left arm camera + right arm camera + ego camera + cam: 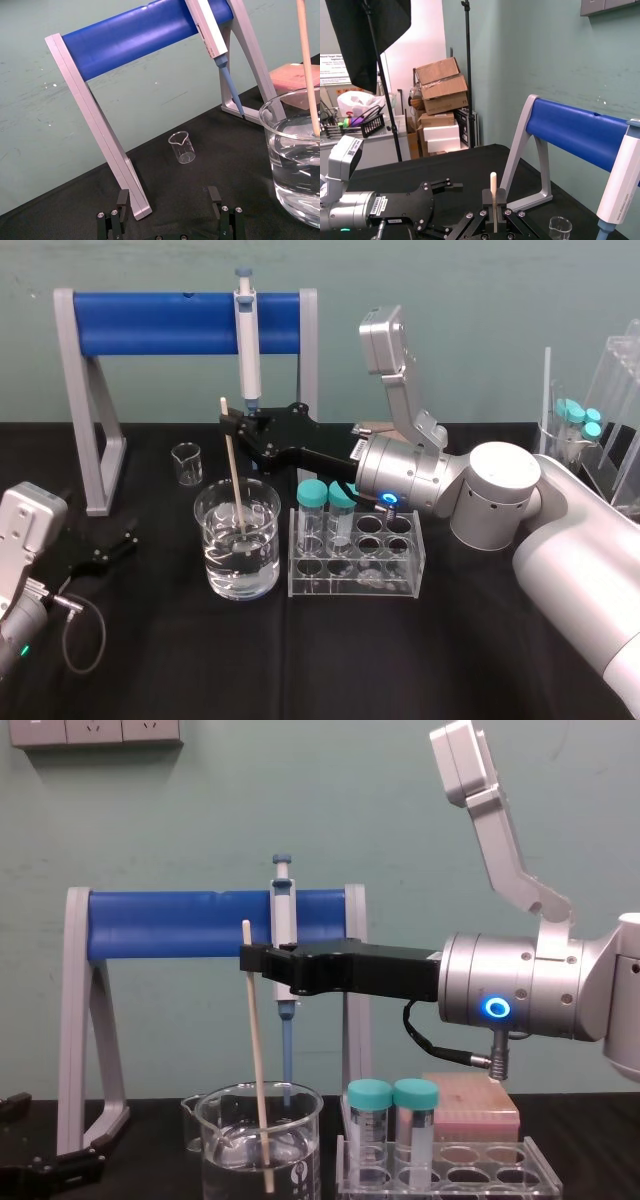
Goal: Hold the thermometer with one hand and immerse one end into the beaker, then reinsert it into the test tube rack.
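The thermometer (234,475) is a thin cream rod standing nearly upright, its lower end dipped in the water of the wide clear beaker (215,560). My right gripper (232,426) reaches in from the right and is shut on the rod near its top. From the chest view, the thermometer (257,1060) runs from the gripper (250,958) down into the beaker (225,1160). The right wrist view shows the rod's tip (493,192) sticking out between the fingers. The clear test tube rack (352,588) stands just right of the beaker. My left gripper (128,540) rests open at the table's left.
A grey-and-blue stand (180,322) with a hanging pipette (246,340) spans the back. A small beaker (186,462) sits behind the big one. Two teal-capped tubes (326,502) stand in the rack. A pink box (470,1108) lies behind it, and more racks (590,440) stand far right.
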You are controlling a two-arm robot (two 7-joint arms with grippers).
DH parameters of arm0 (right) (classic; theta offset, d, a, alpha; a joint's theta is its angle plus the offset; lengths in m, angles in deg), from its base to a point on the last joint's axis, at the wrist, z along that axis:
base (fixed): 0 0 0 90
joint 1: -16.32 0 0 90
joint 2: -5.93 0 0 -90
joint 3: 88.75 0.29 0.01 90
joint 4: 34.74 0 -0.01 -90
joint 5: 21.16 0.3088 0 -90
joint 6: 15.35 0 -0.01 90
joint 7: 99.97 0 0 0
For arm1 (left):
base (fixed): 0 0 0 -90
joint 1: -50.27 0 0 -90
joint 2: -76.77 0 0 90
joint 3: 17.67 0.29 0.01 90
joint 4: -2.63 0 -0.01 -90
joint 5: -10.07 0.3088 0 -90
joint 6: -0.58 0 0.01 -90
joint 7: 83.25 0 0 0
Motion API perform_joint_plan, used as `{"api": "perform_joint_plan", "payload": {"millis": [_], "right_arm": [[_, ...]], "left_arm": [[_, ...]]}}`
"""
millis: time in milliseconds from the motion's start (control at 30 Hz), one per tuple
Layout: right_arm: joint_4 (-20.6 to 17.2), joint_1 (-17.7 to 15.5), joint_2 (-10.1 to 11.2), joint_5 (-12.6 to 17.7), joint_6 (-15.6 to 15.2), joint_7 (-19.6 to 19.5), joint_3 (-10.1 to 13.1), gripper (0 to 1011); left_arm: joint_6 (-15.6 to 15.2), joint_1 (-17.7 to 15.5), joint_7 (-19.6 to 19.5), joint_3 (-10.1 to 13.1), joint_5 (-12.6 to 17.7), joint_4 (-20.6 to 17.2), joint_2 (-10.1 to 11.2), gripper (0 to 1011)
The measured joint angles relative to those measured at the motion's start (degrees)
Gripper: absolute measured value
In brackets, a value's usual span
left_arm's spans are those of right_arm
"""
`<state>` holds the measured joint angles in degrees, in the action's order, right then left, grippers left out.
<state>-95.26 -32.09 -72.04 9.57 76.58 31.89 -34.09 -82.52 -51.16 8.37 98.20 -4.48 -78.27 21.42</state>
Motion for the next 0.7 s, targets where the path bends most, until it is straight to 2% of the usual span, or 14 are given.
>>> {"api": "perform_joint_plan", "payload": {"millis": [200, 300, 700], "right_arm": [[-1.6, 0.0, -0.4, 1.5, -0.2, 1.4, 0.1, 36], [-3.7, -0.2, 0.0, 2.4, -0.6, 1.4, 0.5, 38], [-13.8, -0.8, 4.0, 4.7, -3.0, -1.8, 1.8, 38]], "left_arm": [[0.0, 0.0, 0.0, 0.0, 0.0, 0.0, 0.0, 1004], [0.0, 0.0, 0.0, 0.0, 0.0, 0.0, 0.0, 1004], [0.0, 0.0, 0.0, 0.0, 0.0, 0.0, 0.0, 1004]]}}
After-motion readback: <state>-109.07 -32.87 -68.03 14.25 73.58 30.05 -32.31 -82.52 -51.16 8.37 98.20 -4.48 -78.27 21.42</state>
